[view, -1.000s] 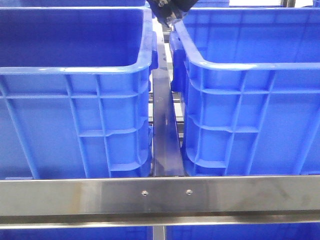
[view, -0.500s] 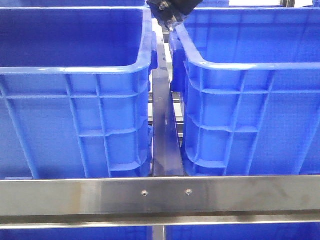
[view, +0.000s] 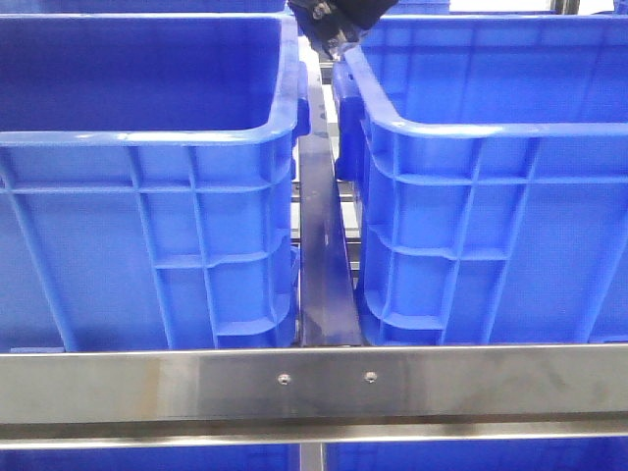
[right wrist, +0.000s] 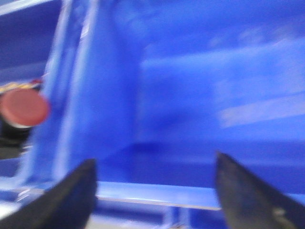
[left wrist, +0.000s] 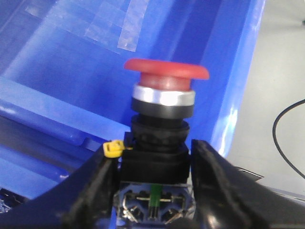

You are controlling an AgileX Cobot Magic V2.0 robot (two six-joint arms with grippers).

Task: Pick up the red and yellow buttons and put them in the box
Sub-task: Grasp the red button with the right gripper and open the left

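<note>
My left gripper (left wrist: 155,162) is shut on the black body of a red button (left wrist: 167,71), which has a red mushroom cap and a silver collar. It hangs over the inside of a blue box (left wrist: 71,76), near that box's wall. The right wrist view shows the same red button (right wrist: 24,109) beyond a crate wall. My right gripper (right wrist: 155,162) is open with nothing between its fingers, facing into a blue crate (right wrist: 190,95). No yellow button is in view. In the front view a dark gripper part (view: 339,20) shows at the top edge, above the gap between two crates.
Two large blue crates, left (view: 147,132) and right (view: 491,128), fill the front view, with a metal rail (view: 319,245) between them and a steel bar (view: 314,383) across the front. A black cable (left wrist: 286,133) lies on the pale surface outside the crate.
The dark gripper part at the top of the front view has moved slightly downward. The crates have not moved.
</note>
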